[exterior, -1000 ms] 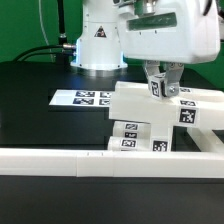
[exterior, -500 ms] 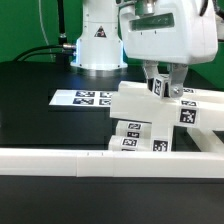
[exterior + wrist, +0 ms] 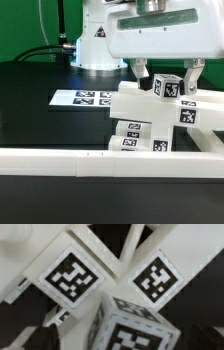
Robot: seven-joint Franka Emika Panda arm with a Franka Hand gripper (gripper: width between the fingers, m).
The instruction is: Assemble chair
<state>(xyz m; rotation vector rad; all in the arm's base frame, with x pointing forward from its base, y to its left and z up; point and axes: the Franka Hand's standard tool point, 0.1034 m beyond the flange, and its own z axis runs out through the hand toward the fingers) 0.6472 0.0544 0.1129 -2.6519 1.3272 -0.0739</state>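
Note:
The chair [image 3: 150,104] is a cluster of chunky white tagged pieces at the exterior view's right, with a slab on top and tagged parts [image 3: 136,136] below it. A small tagged cube block [image 3: 167,87] sits on the slab. My gripper [image 3: 167,72] hangs right over this block, open. Its fingers [image 3: 140,70] stand wide on either side and do not touch it. In the wrist view the block [image 3: 135,328] fills the near part of the picture. Two slanted tagged faces [image 3: 70,277] of the chair lie behind it. My fingertips do not show clearly there.
The marker board [image 3: 85,98] lies flat on the black table, to the exterior view's left of the chair. A long plain white rail [image 3: 90,160] runs across the front. The robot base [image 3: 98,45] stands at the back, with green backdrop and cables behind.
The fingers were close together on the cube block. They have now spread wide apart and let it go. The block stays on the slab.

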